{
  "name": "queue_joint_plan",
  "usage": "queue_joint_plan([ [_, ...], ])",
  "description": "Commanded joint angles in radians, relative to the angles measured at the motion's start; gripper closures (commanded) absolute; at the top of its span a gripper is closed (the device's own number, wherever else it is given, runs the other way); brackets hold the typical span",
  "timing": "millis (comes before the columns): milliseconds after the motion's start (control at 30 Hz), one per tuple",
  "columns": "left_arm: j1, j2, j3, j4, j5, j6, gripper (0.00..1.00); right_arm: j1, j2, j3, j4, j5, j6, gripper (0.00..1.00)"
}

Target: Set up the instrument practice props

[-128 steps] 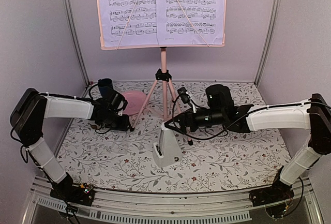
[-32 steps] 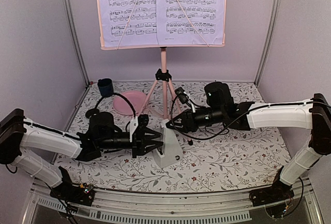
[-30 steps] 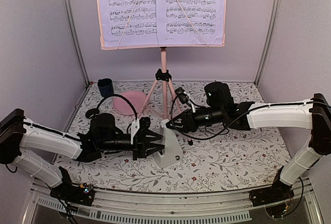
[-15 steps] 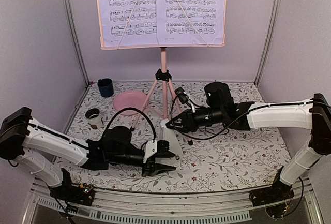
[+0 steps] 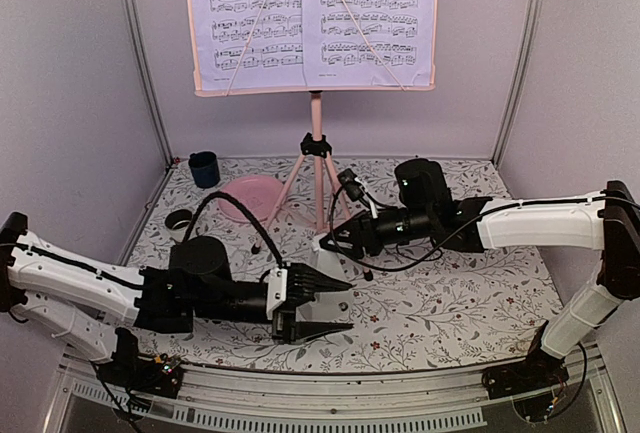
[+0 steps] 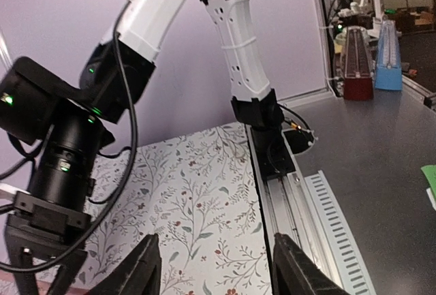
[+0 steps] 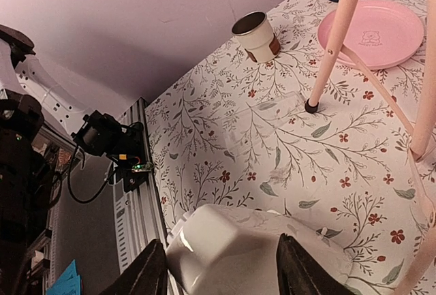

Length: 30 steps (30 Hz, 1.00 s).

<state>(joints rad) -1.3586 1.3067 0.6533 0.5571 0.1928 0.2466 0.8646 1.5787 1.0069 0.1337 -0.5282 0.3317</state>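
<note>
The pink music stand (image 5: pixel 316 118) is upright at the back, with the sheet music (image 5: pixel 310 18) spread across its desk. One of its legs (image 7: pixel 337 36) crosses the right wrist view. The white metronome (image 5: pixel 324 255) stands on the floral mat in front of it. My right gripper (image 5: pixel 325 243) reaches in from the right at the metronome's top. Its jaws stand open on either side of the white body (image 7: pixel 231 247), close to it. My left gripper (image 5: pixel 345 306) hovers in front of the metronome's base, open and pointing right. Nothing is held between its fingers (image 6: pixel 146 268).
A round pink plate (image 5: pixel 250 196) lies left of the stand's legs. A dark blue cup (image 5: pixel 204 168) sits in the back left corner. A paper cup (image 5: pixel 180 221) stands near the left wall. The metal rail (image 5: pixel 330 393) runs along the front edge.
My left gripper left the metronome's left side, swung toward the front edge and spread its jaws wider. My right gripper stayed at the metronome's top, jaws less wide open than before.
</note>
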Motion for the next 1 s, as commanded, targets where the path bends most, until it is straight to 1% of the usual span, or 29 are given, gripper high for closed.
queue_joint_plan([
  [0, 0.034, -0.097, -0.047, 0.042, -0.072, -0.038, 0.43, 0.004, -0.046, 0.002, -0.001, 0.016, -0.013, 0.41],
  [167, 0.141, -0.177, -0.090, 0.039, -0.088, -0.167, 0.44, 0.004, -0.095, 0.021, -0.007, 0.014, -0.023, 0.25],
  [267, 0.212, -0.234, -0.137, 0.049, -0.102, -0.247, 0.43, 0.004, -0.123, 0.024, -0.015, 0.027, -0.024, 0.19],
  [400, 0.322, -0.299, -0.209, 0.042, -0.138, -0.365, 0.45, 0.004, -0.150, 0.012, -0.042, 0.063, -0.022, 0.19],
  [533, 0.461, -0.355, -0.268, 0.015, -0.098, -0.495, 0.46, 0.002, -0.175, -0.029, -0.055, 0.098, -0.014, 0.19],
  [600, 0.530, -0.357, -0.269, -0.039, -0.096, -0.556, 0.46, -0.012, -0.188, -0.062, -0.046, 0.102, -0.007, 0.17],
  [700, 0.628, -0.338, -0.226, -0.149, -0.084, -0.619, 0.45, -0.057, -0.216, -0.107, -0.025, 0.090, -0.007, 0.11],
  [733, 0.656, -0.329, -0.201, -0.197, -0.089, -0.639, 0.43, -0.072, -0.229, -0.117, -0.022, 0.096, -0.016, 0.09],
  [800, 0.721, -0.308, -0.163, -0.264, -0.079, -0.678, 0.35, -0.110, -0.259, -0.143, -0.010, 0.120, -0.032, 0.02],
  [933, 0.867, -0.251, -0.109, -0.330, -0.006, -0.734, 0.21, -0.230, -0.314, -0.190, 0.020, 0.110, -0.026, 0.01],
  [967, 0.908, -0.236, -0.096, -0.339, 0.008, -0.747, 0.13, -0.265, -0.327, -0.199, 0.023, 0.109, -0.026, 0.01],
])
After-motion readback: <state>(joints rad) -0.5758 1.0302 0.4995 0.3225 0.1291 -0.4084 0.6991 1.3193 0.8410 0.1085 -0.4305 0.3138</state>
